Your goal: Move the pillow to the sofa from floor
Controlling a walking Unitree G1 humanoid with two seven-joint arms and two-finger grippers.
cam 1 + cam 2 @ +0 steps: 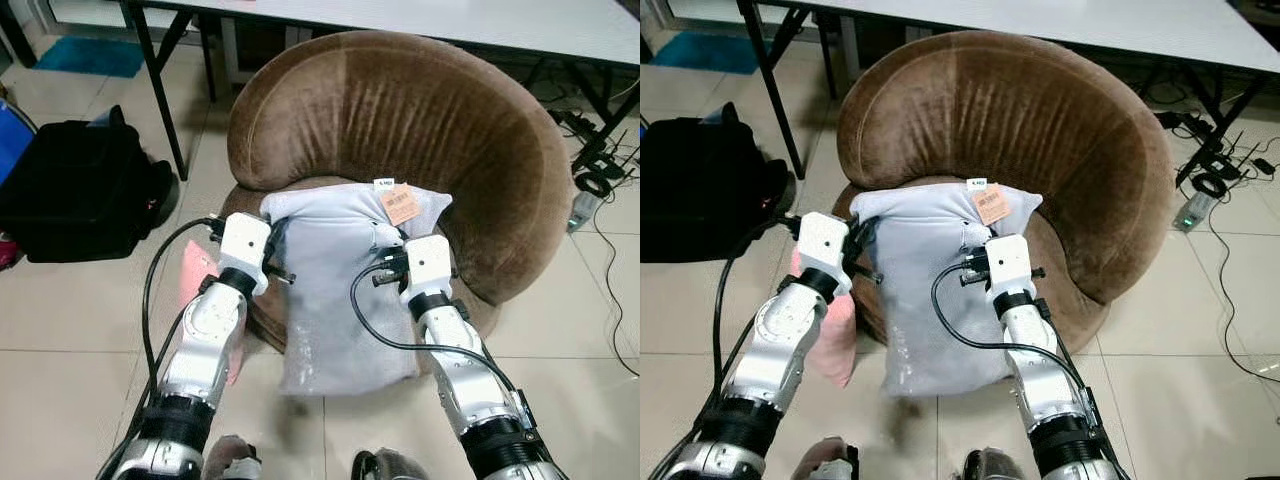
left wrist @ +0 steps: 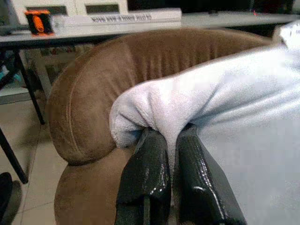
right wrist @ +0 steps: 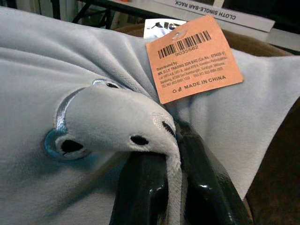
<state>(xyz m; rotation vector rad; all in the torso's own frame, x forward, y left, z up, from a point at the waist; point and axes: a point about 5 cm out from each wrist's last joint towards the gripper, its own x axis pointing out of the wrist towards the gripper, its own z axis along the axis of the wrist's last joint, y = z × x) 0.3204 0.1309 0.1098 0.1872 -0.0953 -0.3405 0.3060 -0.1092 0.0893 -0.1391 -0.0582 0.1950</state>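
Pillows [image 1: 335, 290]: two; one pink, on the floor at left; one pale grey plush, rectangular; top edge held above the sofa seat, lower end hanging over the front toward the floor.
Tag [image 3: 193, 57]: one orange card with barcode.
Left gripper [image 2: 161, 154]: fingers pinched on a pillow corner.
Right gripper [image 3: 171, 159]: fingers clamped on a plush fold.
Sofa [image 1: 420, 120]: one, brown velvety, round-backed tub.
Floor [image 1: 60, 320]: beige tile; black bag [image 1: 75, 185] at left, table [image 1: 560, 25] behind, cables [image 1: 600, 170] right.

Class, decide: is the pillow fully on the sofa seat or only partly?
Neither yet: the grey pillow's top is held above the sofa, its bottom hangs past the seat's front.
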